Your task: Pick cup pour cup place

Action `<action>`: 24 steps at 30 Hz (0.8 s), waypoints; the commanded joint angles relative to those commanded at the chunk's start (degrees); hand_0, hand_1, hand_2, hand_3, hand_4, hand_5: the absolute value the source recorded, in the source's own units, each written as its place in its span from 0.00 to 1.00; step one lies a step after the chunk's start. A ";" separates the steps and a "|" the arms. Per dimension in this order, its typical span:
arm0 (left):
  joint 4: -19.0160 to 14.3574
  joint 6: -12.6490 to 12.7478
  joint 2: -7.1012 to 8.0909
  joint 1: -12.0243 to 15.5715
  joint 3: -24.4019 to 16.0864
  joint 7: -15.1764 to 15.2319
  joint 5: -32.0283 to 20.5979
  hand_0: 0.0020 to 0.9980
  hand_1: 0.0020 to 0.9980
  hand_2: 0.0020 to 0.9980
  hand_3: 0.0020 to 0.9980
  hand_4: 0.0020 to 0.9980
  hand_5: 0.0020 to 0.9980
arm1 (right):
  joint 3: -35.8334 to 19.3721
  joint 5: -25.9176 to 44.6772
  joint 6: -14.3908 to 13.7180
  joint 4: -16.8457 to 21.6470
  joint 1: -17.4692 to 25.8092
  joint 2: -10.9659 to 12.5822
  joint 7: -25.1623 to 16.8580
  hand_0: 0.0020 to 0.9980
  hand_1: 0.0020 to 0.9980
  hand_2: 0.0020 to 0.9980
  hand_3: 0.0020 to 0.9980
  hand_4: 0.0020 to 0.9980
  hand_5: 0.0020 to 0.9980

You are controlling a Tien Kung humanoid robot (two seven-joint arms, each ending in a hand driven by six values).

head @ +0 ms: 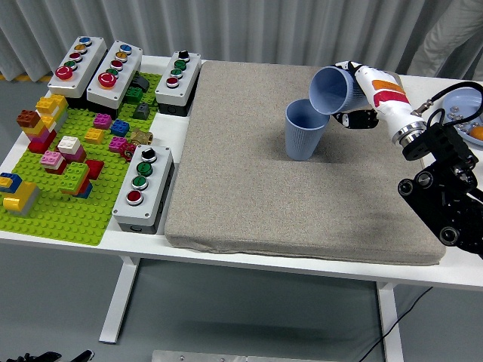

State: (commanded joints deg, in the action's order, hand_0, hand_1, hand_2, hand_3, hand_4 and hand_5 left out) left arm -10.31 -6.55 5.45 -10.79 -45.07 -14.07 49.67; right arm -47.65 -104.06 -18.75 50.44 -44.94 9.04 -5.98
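Right hand (pixel 355 94) clamped on tilted blue cup (pixel 334 90), rim just above upright blue cup (pixel 304 130) — risk of clipping its rim, toppling it on the soft grey mat (pixel 249 188).

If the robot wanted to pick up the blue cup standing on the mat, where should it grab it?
Probably around the middle of the side wall of the standing cup, coming in level from the right. It stands upright with its open mouth up, so the wall is the easy part to wrap fingers around. The right hand is already busy holding the tilted cup just above its rim.
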 joint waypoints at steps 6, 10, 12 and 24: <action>0.00 0.02 -0.01 -0.15 0.01 0.04 -0.04 0.77 0.75 0.81 0.65 0.50 0.97 | 1.55 -0.58 -0.82 -0.45 -0.83 0.20 -0.22 0.83 0.69 0.59 0.68 0.67 0.00; 0.00 0.01 0.01 -0.16 0.00 0.03 -0.05 0.77 0.75 0.81 0.65 0.50 0.97 | 2.21 -0.51 -1.17 -0.63 -1.26 0.41 -0.32 0.83 0.69 0.59 0.67 0.67 0.00; 0.00 0.00 0.02 -0.14 0.05 0.01 -0.06 0.77 0.75 0.81 0.65 0.50 0.97 | 2.45 -0.43 -1.24 -0.80 -1.42 0.44 -0.34 0.83 0.69 0.59 0.67 0.67 0.00; 0.00 0.05 0.06 -0.04 -0.05 0.02 0.11 0.77 0.75 0.81 0.65 0.50 0.97 | 3.11 -0.30 -1.80 -1.32 -1.62 0.59 -0.38 0.83 0.69 0.59 0.67 0.67 0.00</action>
State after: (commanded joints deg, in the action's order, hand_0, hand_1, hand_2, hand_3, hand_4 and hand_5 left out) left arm -10.31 -6.50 5.50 -10.83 -45.12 -14.05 49.78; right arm -44.54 -104.35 -20.56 49.11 -46.56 9.64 -6.36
